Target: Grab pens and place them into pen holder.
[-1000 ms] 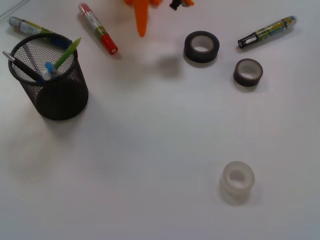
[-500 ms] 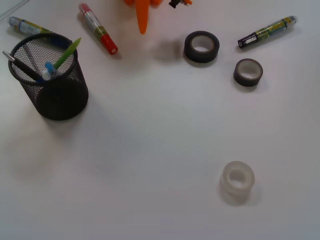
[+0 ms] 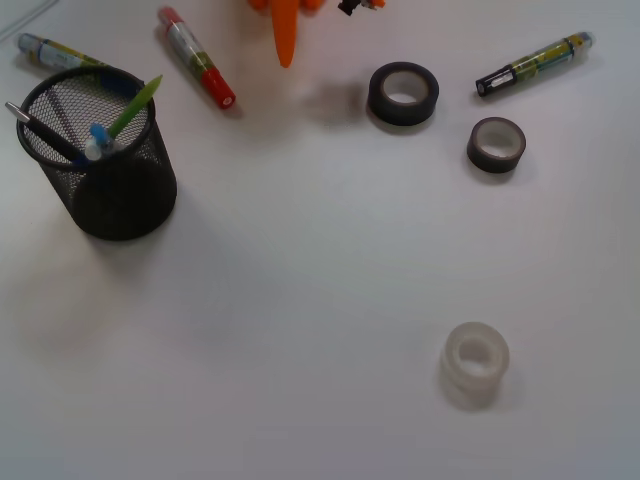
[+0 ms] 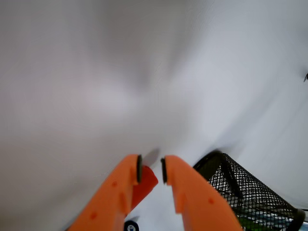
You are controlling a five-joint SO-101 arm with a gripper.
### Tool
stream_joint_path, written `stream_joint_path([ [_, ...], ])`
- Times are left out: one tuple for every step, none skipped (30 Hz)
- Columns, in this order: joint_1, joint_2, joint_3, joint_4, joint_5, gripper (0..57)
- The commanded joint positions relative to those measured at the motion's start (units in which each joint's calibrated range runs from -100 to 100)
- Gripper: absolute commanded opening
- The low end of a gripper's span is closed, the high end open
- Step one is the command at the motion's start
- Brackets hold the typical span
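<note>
The black mesh pen holder (image 3: 125, 200) stands at the left of the front view. Pens stick out of it: a lime green one (image 3: 137, 105), a light blue one (image 3: 97, 140) and a dark one with a silver tip (image 3: 30, 124). My orange gripper (image 3: 285, 40) hangs at the top edge, well right of the holder and above the table. In the wrist view the gripper (image 4: 150, 168) shows a narrow gap between its pads with nothing in it. The pen holder (image 4: 250, 192) lies low right of the jaws there.
Three fat markers lie on the table: red-capped (image 3: 195, 57), one behind the holder (image 3: 50, 50), black-capped (image 3: 533, 64). Two dark tape rolls (image 3: 403, 93) (image 3: 496, 144) sit at upper right. A clear tape roll (image 3: 475, 362) is at lower right.
The gripper drew back a little toward the top edge a second ago, then held still. Everything on the table stayed in place.
</note>
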Motion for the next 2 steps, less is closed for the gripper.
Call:
stream_joint_path([
  [-0.5, -0.2, -0.1, 1.2, -0.1, 5.4],
  [-0.5, -0.2, -0.1, 1.2, -0.6, 5.4],
])
